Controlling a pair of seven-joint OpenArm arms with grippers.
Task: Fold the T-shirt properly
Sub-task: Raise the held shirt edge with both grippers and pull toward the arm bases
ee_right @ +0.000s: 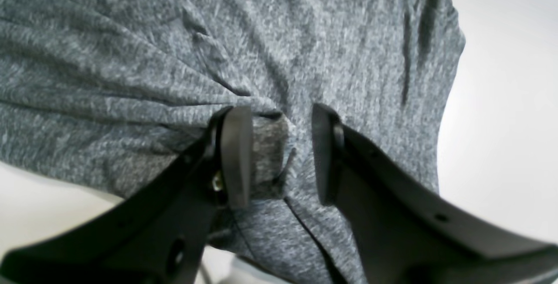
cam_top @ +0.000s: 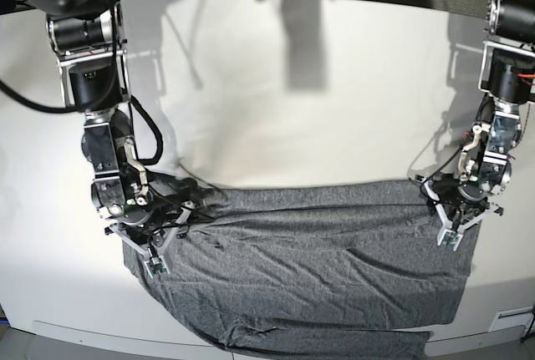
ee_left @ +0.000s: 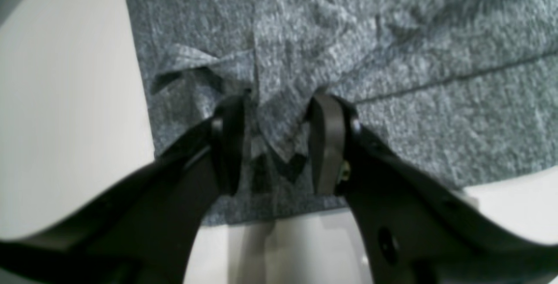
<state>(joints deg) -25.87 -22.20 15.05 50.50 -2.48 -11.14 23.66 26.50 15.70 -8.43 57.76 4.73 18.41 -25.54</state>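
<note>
**Both grippers parted over the folded shirt**

I've got the grey T-shirt lying across the near half of the white desk, folded into a wide band. Its far fold edge runs side to side about mid-desk; its near hem reaches the desk's near edge, w/ a strip of fabric hanging at or past it around the middle.

Left gripper: down at the shirt's far corner on the base view's right side. Wrist cam shows the jaws apart, roughly half-wide, w/ a small pinched peak of fabric standing between them. Cloth looks loose there, not clamped. One pad sits just beside the peak; can't tell if it touches.

Right gripper: at the shirt's far corner on the base view's left side. Jaws apart here too, approx. the same gap. A bunched bit of cloth sits against the inner face of one finger; the other finger is clear of it. Wrinkles fan out from that spot across the fabric.
</note>
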